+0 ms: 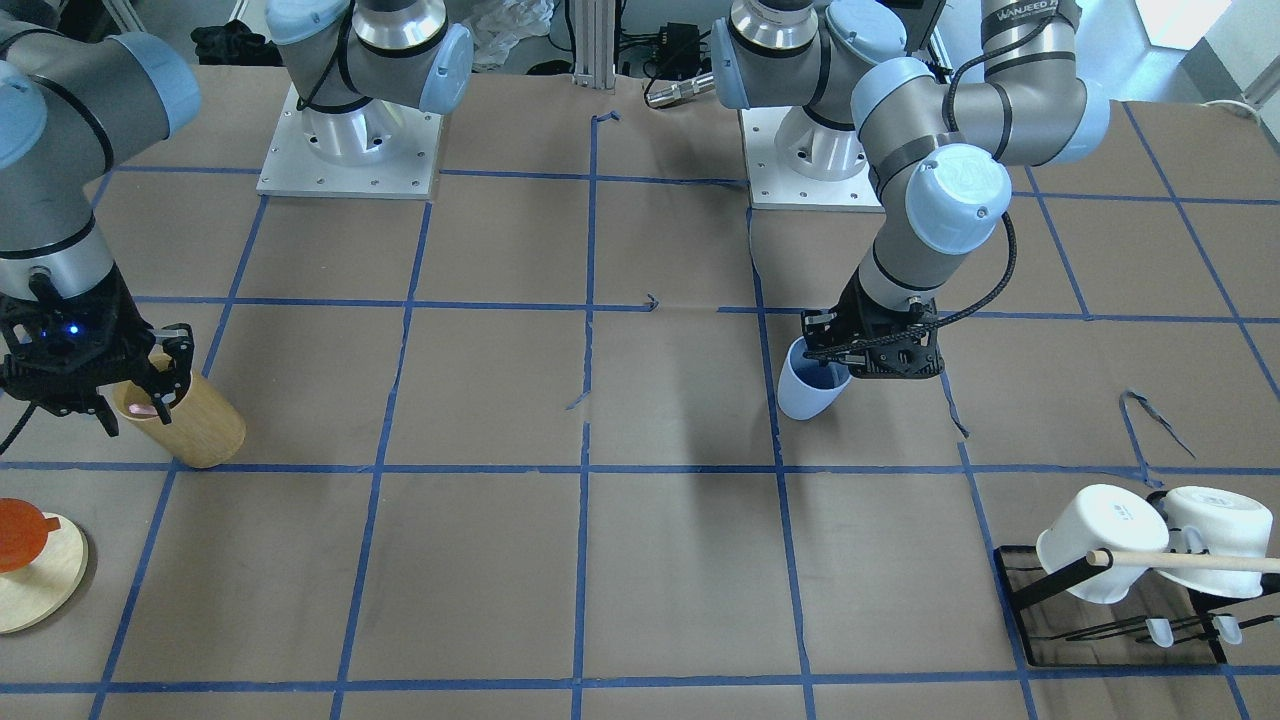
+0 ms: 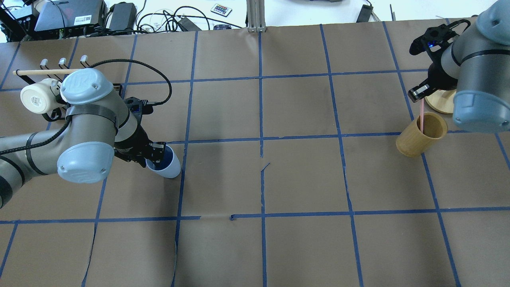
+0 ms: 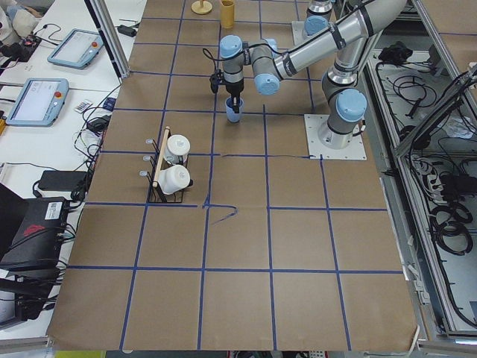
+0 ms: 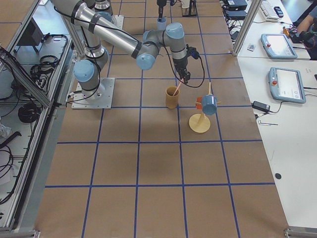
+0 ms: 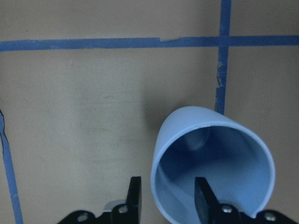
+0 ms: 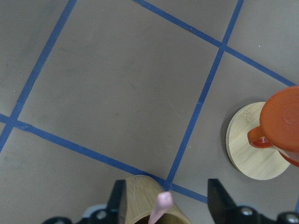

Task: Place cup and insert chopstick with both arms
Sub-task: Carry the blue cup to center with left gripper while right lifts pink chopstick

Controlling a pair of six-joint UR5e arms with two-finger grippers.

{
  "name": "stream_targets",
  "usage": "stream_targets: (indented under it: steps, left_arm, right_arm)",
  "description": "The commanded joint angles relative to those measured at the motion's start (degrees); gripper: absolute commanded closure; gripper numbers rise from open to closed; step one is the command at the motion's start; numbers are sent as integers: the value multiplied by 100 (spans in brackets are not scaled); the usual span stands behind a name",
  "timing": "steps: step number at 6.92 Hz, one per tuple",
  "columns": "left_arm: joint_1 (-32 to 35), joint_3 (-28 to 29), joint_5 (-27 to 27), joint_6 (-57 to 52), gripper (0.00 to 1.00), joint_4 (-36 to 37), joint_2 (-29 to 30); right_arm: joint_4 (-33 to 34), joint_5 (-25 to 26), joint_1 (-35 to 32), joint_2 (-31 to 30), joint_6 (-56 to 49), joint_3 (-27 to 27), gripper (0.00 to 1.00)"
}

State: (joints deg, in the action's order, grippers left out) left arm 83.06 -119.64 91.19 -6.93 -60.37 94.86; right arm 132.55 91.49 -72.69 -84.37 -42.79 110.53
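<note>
Inside tan holder (image 2: 421,139), chopstick (image 2: 421,115) end hidden, right gripper (image 2: 418,93) closing; left gripper (image 5: 167,198) closing on cup (image 5: 212,172) rim.

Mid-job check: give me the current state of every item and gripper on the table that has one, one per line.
cup: upright, wall between the jaws.
left gripper: closing on the cup's rim.
chopstick: upright, lower end inside the wooden cylinder.
right gripper: jaws either side of the chopstick; grip unclear.
wooden cylinder: standing, open.
white mugs: hung on the rack.

Pale blue cup (image 2: 167,164) with darker blue inside, pink chopstick (image 2: 421,114), tan wooden cylinder (image 2: 418,141), brown table (image 2: 303,175) gridded in blue tape
</note>
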Motion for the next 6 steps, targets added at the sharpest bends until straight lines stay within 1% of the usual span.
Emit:
stream_targets:
  steps: [1, 2, 3, 4, 5, 6]
  left_arm:
    - [9, 37, -22, 8, 100, 51, 15]
    - [9, 46, -13, 16, 100, 69, 23]
    - [35, 124, -13, 269, 100, 156, -3]
    - [209, 542, -109, 802, 100, 9, -47]
    - [585, 895, -380, 1268, 100, -228, 14]
    - [1180, 1116, -426, 2143, 100, -213, 110]
  right_arm:
    - [-18, -26, 0, -44, -1, -31, 76]
    - [-27, -35, 0, -53, 8, -66, 78]
    - [-71, -52, -8, -62, -1, -119, 85]
    - [-71, -52, 0, -71, -1, -128, 94]
    - [-88, -52, -8, -115, 8, -189, 98]
    - [-306, -87, -8, -211, 8, -294, 99]
